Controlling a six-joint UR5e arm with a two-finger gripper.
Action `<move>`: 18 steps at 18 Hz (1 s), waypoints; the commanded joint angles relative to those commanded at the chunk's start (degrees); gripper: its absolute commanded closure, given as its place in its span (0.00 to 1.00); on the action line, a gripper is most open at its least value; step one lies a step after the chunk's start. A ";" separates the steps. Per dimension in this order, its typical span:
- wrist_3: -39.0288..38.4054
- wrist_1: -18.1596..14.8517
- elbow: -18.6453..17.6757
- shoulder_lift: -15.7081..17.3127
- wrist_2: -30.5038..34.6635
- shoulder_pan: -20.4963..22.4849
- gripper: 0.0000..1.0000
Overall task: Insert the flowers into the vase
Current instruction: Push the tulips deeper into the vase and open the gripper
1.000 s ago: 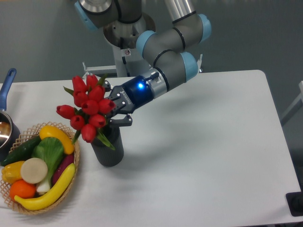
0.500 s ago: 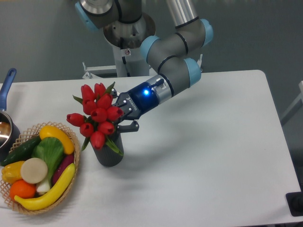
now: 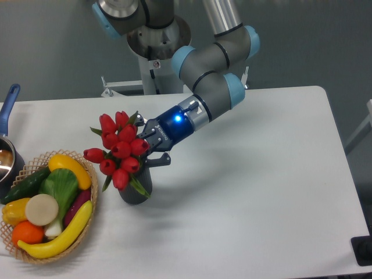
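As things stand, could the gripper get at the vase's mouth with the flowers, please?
Probably yes. The gripper holds the flowers right over the vase, and nothing else stands between them; the basket sits off to the side.

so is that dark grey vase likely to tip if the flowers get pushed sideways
Probably yes. The dark grey ribbed cylinder vase looks tall for its base and stands free on the white table. The bunch of red tulip buds leans left, wider than it, so it looks top-heavy.
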 joint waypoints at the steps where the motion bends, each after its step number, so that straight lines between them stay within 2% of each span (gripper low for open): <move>1: 1.23 0.00 -0.18 -0.18 0.00 -0.09 0.61; 5: 2.91 -0.09 -0.35 -0.36 0.00 -0.09 0.46; 7: 3.17 0.09 0.00 -0.36 0.00 -0.09 0.18; 10: 3.17 0.09 0.17 -0.09 0.09 0.09 0.01; 12: 3.09 0.09 0.44 0.08 0.35 0.09 0.00; 15: 3.09 0.00 1.49 0.35 5.52 0.17 0.00; 18: 3.09 0.00 1.58 1.83 7.81 0.09 0.00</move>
